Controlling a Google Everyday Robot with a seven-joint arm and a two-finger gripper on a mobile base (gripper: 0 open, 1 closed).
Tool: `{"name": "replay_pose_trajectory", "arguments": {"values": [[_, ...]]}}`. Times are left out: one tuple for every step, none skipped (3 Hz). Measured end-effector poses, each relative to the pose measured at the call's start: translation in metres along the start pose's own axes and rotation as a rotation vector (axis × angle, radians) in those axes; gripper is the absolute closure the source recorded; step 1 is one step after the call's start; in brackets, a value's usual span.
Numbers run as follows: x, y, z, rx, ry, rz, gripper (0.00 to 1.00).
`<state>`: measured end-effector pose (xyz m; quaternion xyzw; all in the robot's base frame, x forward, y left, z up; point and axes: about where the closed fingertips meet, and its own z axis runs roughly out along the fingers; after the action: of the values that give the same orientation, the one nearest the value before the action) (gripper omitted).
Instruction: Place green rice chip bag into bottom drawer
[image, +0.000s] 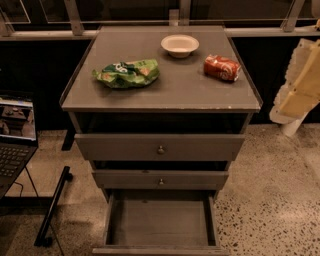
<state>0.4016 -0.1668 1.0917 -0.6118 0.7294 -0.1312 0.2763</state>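
One green rice chip bag (126, 73) lies with its long axis left-right on the desk (175, 92). My pincer (299, 82) hangs well to its right; wide or narrow, I cannot tell.

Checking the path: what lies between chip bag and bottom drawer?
Camera view: two knobbed drawers separate green rice chip bag from bottom drawer; gripper at right edge.

green rice chip bag (127, 73): crinkled glossy foil | bottom drawer (160, 223): matt grey | claw (300, 87), far right: pale matt
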Motion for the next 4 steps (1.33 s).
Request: {"name": "replay_pose_trajectory", "arguments": {"values": [[0.0,0.0,0.0,0.0,0.0,0.0,0.0],[0.0,0.0,0.0,0.0,0.0,0.0,0.0],[-0.009,-0.015,0.024,0.006,-0.093,0.019,0.0],[-0.045,-0.052,0.091,-0.047,-0.311,0.035,0.0]]}}
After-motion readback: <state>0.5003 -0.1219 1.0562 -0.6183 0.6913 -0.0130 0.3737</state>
